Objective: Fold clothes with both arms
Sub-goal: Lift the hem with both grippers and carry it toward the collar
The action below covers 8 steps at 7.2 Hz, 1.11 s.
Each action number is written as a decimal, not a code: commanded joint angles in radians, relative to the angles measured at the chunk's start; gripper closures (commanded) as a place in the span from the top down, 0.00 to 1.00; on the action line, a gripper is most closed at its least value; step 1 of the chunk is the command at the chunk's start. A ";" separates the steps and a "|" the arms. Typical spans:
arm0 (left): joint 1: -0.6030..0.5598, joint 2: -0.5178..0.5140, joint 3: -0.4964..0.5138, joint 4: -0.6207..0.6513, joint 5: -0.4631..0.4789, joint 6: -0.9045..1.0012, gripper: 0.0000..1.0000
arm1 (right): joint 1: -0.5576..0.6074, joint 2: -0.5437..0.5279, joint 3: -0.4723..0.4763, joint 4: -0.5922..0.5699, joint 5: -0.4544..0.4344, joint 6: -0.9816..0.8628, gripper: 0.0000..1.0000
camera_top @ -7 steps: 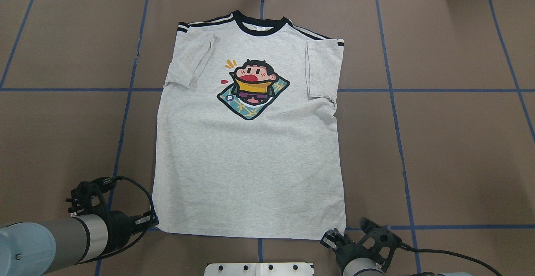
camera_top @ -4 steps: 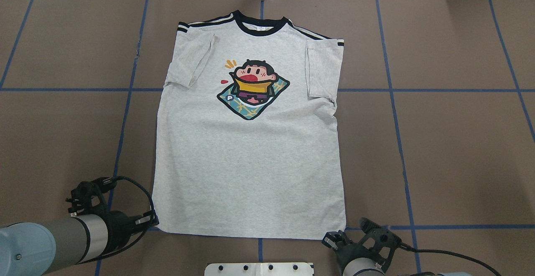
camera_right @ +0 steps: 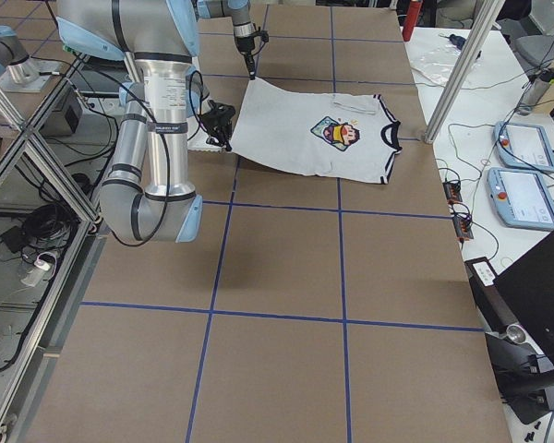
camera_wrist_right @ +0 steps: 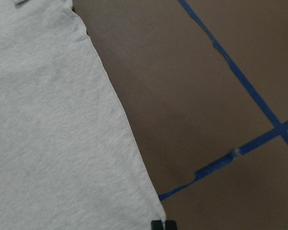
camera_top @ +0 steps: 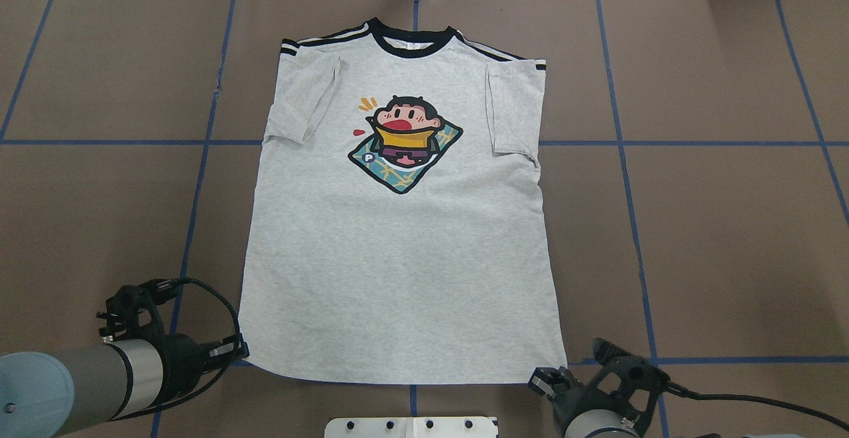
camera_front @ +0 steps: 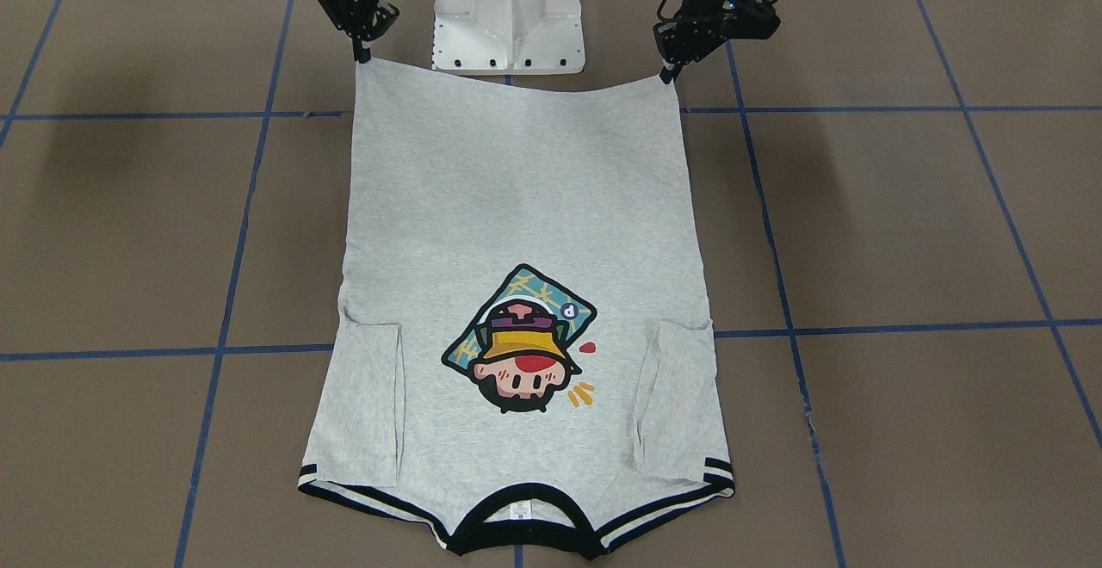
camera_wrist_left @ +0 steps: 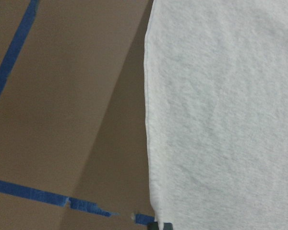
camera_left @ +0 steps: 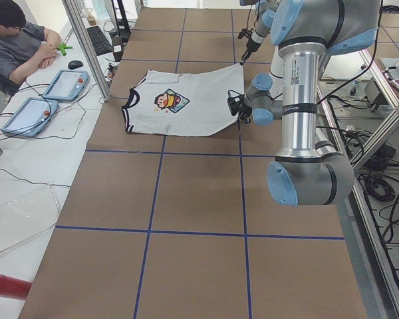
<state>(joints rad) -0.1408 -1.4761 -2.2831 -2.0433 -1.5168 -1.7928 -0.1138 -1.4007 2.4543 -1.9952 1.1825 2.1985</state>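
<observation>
The light grey T-shirt (camera_top: 398, 252) lies front up with its black collar (camera_top: 412, 45) at the far side and both sleeves folded in. Its cartoon print (camera_top: 404, 149) faces up. My left gripper (camera_top: 237, 353) is shut on the near-left hem corner. My right gripper (camera_top: 549, 379) is shut on the near-right hem corner. In the front-facing view the left gripper (camera_front: 668, 74) and right gripper (camera_front: 362, 55) pinch the two top corners of the T-shirt (camera_front: 516, 206). The side views show the hem (camera_right: 258, 125) held a little above the table.
The brown table cover (camera_top: 716, 239) carries a grid of blue tape lines (camera_top: 630, 225). The white pedestal base (camera_front: 510, 13) stands between the arms just behind the hem. A seated person (camera_left: 16, 43) and teach pendants (camera_left: 63, 83) are beyond the table's far edge.
The right gripper has drawn its hem corner up and slightly outward. The hem is now stretched wider, and the right gripper has shifted to the right.
</observation>
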 commanded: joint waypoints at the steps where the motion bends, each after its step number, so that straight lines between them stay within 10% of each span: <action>1: -0.012 -0.012 -0.330 0.328 -0.150 0.032 0.00 | 0.043 0.158 0.241 -0.344 0.151 -0.003 0.00; 4: -0.225 -0.212 -0.402 0.566 -0.347 0.236 0.00 | 0.239 0.305 0.235 -0.413 0.236 -0.202 0.00; 8: -0.520 -0.496 0.007 0.566 -0.353 0.528 0.00 | 0.569 0.344 -0.114 -0.088 0.331 -0.494 0.00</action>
<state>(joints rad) -0.5718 -1.9059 -2.3876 -1.4760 -1.8656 -1.3442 0.3640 -1.0615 2.4878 -2.2291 1.4842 1.7645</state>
